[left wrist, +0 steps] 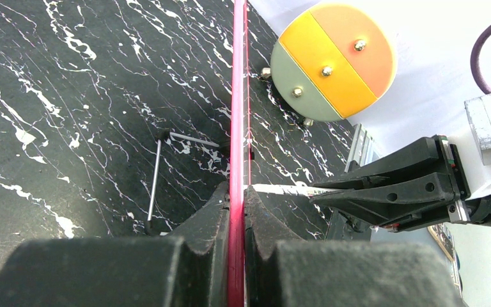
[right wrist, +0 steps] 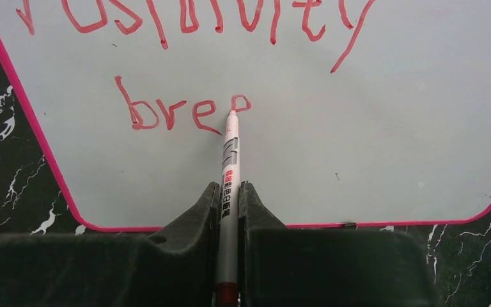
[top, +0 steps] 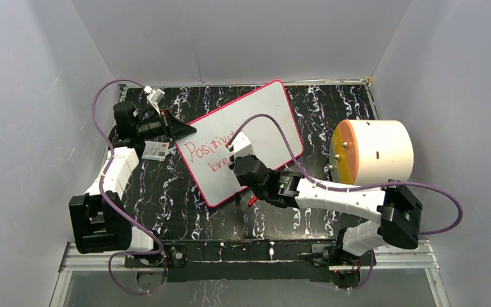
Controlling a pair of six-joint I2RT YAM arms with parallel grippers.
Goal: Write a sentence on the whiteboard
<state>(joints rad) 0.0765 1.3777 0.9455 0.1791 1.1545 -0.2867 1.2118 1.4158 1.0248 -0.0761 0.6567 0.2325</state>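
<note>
Two words in, roughly: "Positivity" is complete on the top line and the second line reads "bre" plus a half-formed fourth letter, so the sentence looks well short of finished.

Large white rectangular whiteboard with the thin pink frame is propped up skewed above the black white-veined marble table, between the two arms.

Right gripper is clamped on a slim silver-barrelled red marker, tip touching the board at that fourth letter. Left gripper is closed on the board's pink edge, pinning it.

View differences:
- right wrist: only view showing tip contact and the letters clearly
- top: right arm covers the end of both lines; shows board placement, a small white printed card beside the left gripper, and a white drum with an orange-yellow face to the right
- left wrist: board seen edge-on, frame pinched between the fingers; no writing visible
</note>
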